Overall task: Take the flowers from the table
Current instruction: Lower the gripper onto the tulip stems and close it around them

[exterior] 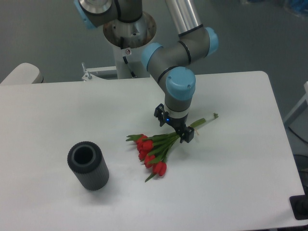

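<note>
1. Fixed camera view: one arm (179, 50), grey with light blue joint caps, reaches down from its base (129, 36) at the far edge of the white surface (240, 168).
2. Claw (173, 129): points straight down, its two dark fingers spread apart, one at upper left and one at lower right. A small blue light shows on its body. It holds nothing.
3. Flowers (155, 150): a bunch of red tulips with green leaves, lying flat on the surface. The red heads sit below and left of the claw. The green stems run up and right, passing beneath the claw between its two fingers, and the stem end with a pale band comes out on the claw's right side. Whether the fingertips touch the stems or the surface cannot be told.
4. Cylinder (88, 165): dark grey, ribbed, hollow, standing upright with its open end up, well apart from the claw to its lower left, and left of the tulip heads.
</note>
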Available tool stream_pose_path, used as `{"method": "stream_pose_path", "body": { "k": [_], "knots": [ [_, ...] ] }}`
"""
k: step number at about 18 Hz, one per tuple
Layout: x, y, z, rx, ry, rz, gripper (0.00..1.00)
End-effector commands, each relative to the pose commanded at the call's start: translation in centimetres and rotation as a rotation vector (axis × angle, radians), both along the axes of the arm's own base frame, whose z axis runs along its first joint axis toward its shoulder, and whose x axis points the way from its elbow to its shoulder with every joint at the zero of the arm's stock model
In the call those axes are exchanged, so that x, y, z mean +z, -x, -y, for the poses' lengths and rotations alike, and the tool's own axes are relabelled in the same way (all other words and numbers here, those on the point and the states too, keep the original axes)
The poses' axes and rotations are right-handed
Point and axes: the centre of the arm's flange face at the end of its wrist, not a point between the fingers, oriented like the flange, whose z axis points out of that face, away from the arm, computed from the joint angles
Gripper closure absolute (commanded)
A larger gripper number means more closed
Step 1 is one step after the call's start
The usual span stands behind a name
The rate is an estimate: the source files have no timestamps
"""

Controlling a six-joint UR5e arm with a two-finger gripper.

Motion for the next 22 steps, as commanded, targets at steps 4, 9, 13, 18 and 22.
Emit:
{"method": "stream_pose_path", "body": {
  "k": [4,9,13,18,22],
  "knots": [
    [-0.8,-0.2,0.0,0.009,0.005,0.010,0.00],
    [-1.1,-0.1,-0.1,0.012,0.001,0.005,0.11],
    [-1.0,0.0,-0.1,0.012,0.000,0.004,0.39],
    [-0.8,0.3,-0.2,0.004,-0.005,-0.002,0.63],
    [-0.4,0.7,-0.4,0.008,-0.012,-0.009,0.70]
  ]
}}
